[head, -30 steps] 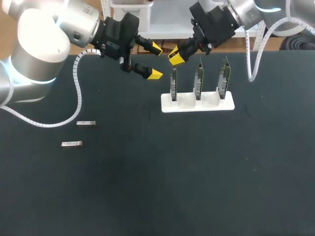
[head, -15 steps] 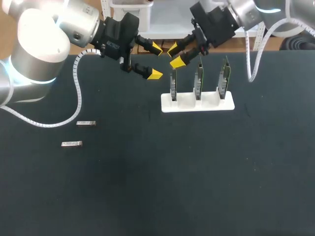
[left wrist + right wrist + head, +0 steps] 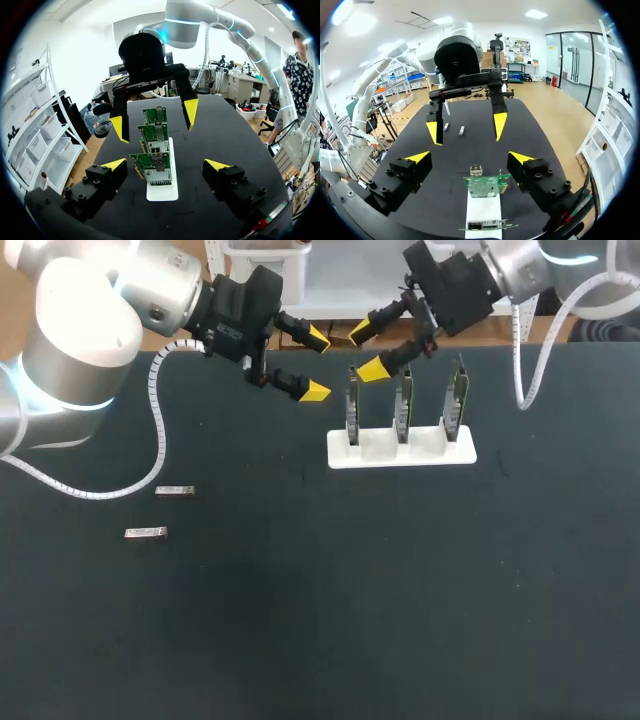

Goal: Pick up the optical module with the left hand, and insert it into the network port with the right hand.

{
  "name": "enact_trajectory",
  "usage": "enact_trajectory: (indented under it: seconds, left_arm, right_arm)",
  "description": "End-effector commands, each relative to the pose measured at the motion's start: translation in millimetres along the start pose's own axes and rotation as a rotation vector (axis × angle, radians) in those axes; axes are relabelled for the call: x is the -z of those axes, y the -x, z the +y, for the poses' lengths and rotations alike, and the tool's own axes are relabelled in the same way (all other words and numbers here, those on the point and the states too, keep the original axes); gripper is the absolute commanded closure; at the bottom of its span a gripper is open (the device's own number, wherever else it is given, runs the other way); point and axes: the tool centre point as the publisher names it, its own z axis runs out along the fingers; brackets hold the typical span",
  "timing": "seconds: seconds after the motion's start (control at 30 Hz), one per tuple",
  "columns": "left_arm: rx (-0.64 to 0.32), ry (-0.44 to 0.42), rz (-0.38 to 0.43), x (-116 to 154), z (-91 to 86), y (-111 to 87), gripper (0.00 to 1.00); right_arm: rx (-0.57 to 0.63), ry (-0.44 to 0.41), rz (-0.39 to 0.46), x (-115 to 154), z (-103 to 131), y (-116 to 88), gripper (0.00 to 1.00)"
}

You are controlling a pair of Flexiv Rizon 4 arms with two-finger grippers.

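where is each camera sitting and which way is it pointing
Head view: above and behind the robot, looking down on the table; both arms enter from the upper corners, left gripper and right gripper open.
Left wrist view: on the left wrist, looking past its gripper at the white stand of three boards, right gripper beyond.
Right wrist view: on the right wrist, facing back over the stand at the left gripper and two optical modules.
Shared: the wrist views face each other across the stand.

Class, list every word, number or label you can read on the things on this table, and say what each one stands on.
No text can be read.
Optical modules: any label is too small to read.
Network cards: any print is too blurred.
White holder: plain, no marking seen.
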Motion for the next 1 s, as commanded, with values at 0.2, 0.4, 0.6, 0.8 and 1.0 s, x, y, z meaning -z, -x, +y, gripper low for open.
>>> enact_trajectory:
  seconds: [0.2,0.4,0.6,0.8,1.0]
  left_arm:
    - [0.001,-0.002,0.005,0,0.9,0.7,0.0]
    - [0.001,-0.002,0.005,0,0.9,0.7,0.0]
    - [0.001,-0.002,0.005,0,0.9,0.7,0.0]
    - [0.001,-0.002,0.005,0,0.9,0.7,0.0]
    - [0.001,-0.002,0.005,0,0.9,0.7,0.0]
  right_arm:
    - [0.001,-0.042,-0.005,6,13,-3,0.0]
    - [-0.005,-0.052,-0.003,11,16,-7,0.0]
    - [-0.012,-0.054,0.006,14,16,-9,0.0]
    - [-0.012,-0.056,0.014,17,15,-10,1.0]
    - [-0.005,-0.052,0.029,18,14,-9,1.0]
